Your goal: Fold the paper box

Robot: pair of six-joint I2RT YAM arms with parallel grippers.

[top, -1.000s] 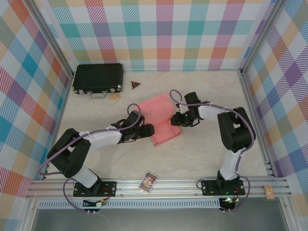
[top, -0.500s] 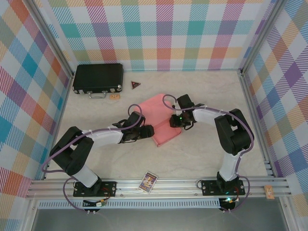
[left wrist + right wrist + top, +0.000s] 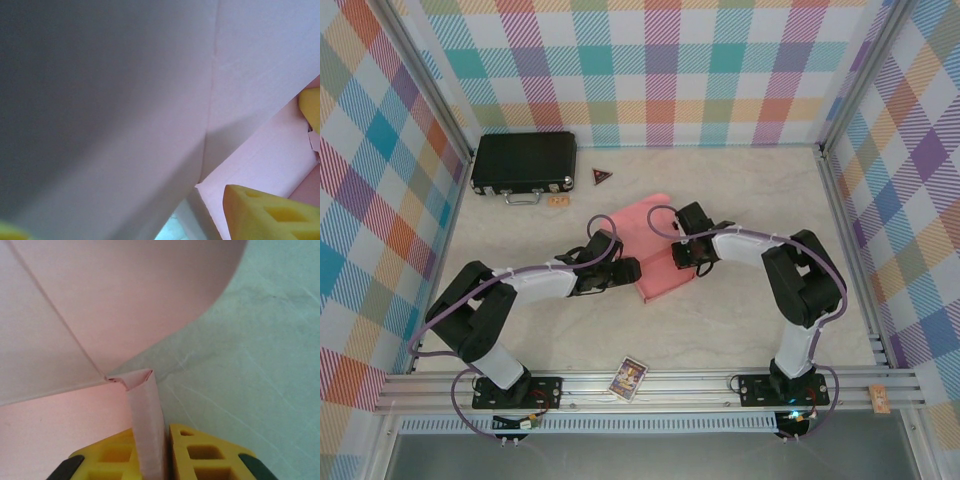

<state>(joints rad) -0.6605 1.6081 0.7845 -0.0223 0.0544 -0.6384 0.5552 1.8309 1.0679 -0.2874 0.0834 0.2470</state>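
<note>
Top external view: on the table (image 3: 750,320), midway between the arms, the pink box (image 3: 640,235) lies part folded. At its near-left edge sits the left gripper (image 3: 628,270), fingers (image 3: 270,215) set wide about a wall; whether they grip cannot be told. Opposite, the right gripper (image 3: 162,432) pinches a narrow flap (image 3: 142,405). Light, thin card, likely to crease or tear; best held by flaps near the score lines.

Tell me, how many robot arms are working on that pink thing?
2. The left arm reaches in from the left to the pink box's edge. The right arm bends in from the right, its pincer pinching a thin flap of the box. None looks hidden.
</note>
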